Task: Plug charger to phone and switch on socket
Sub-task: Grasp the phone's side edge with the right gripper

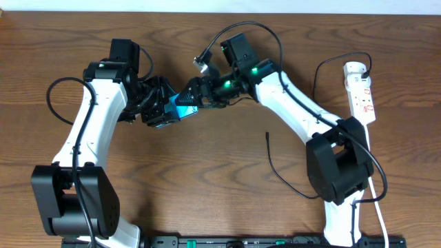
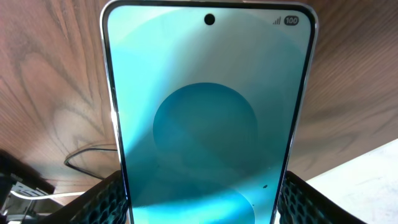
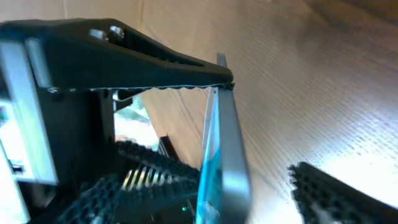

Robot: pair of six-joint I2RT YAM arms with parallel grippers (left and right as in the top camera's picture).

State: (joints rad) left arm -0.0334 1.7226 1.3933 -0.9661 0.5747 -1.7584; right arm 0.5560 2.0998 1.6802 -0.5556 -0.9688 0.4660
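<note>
- The phone [image 2: 208, 124] is clamped in the left hand [image 2: 205, 205], at the middle of the bench [image 1: 207, 200].
- The right hand [image 3: 261, 124] is held open around its right end.
- The charger [image 1: 269, 148] is laid nearer, to the right.

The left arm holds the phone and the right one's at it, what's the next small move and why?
Probably close the right gripper on the phone: its jaws straddle the phone's edge, touching on neither side yet. The left gripper grips it, and the charger lies loose on the table.
</note>
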